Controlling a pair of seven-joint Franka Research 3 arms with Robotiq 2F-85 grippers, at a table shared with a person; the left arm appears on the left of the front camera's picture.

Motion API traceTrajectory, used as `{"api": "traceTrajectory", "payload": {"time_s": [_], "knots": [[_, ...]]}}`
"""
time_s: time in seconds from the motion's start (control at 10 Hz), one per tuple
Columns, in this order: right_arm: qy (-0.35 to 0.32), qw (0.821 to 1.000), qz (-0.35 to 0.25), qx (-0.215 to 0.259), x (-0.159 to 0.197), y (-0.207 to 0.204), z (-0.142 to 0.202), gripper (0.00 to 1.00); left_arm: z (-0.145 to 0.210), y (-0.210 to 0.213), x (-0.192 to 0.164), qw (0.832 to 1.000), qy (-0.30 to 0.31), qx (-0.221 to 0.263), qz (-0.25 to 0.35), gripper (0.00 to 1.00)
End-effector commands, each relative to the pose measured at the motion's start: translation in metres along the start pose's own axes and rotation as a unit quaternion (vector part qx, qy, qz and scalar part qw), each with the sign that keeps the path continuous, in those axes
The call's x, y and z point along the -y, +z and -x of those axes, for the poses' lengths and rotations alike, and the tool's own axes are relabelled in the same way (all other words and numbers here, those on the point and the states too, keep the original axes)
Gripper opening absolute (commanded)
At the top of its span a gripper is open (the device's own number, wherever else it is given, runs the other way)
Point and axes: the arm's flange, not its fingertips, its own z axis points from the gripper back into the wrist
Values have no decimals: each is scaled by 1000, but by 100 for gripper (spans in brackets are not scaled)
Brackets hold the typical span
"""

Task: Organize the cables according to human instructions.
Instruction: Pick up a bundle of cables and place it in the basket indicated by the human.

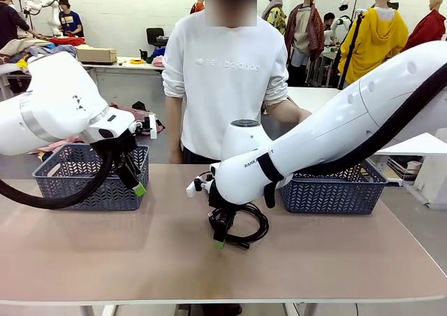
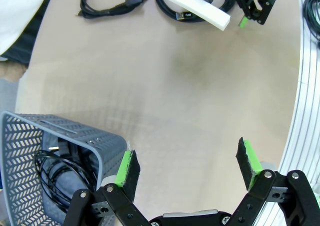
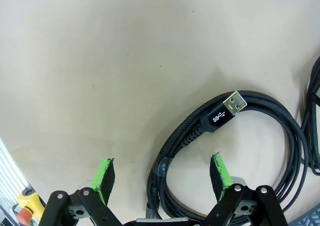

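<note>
Black cables, two on table, one in basket, two baskets

The worktop is smooth, matt tan with faint specks. At lower right of the right wrist view, the cable has a black braided, cloth-like sheath, a matt plastic plug housing and a bright metal plug tip. The basket is matt grey-blue plastic. The left end effector has rough green pads. The arm shell is glossy white.
</note>
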Motion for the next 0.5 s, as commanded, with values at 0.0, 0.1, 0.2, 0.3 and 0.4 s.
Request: {"api": "traceTrajectory", "payload": {"time_s": [0.0, 0.1, 0.2, 0.3, 0.4], "knots": [[-10, 1000, 9, -10, -1, 2, -12, 91, 0, 2, 0, 1000, 0, 1, -1, 100], [-9, 1000, 9, -8, -2, 2, -13, 83, 0, 2, 0, 1000, 0, 1, -1, 100], [-8, 1000, 7, -8, -2, 1, -14, 73, 0, 2, 0, 1000, 0, 1, -1, 100], [-8, 1000, 5, -10, -2, 0, -14, 65, 0, 2, 0, 1000, 0, 1, -1, 100], [-7, 1000, 5, -10, -2, 0, -15, 56, 0, 2, 0, 1000, 0, 1, -1, 100]]}}
